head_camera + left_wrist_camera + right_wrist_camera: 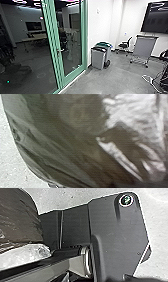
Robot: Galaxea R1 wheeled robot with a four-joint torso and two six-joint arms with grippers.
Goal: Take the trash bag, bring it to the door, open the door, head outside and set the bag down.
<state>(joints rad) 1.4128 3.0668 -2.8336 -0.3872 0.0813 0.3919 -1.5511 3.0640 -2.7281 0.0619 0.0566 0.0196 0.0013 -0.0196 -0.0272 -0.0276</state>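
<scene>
The trash bag (75,146) bulges close before our left wrist camera and lies beside our base (115,225) in the right wrist view, so we judge the left arm nearer. Its long axis we cannot make out, nor can we tell whether either gripper is spread or pinching it. The green-framed door (55,37) stands ahead, to our left.

The bins (98,58) stand between the door (72,76) and the chair (124,45).
</scene>
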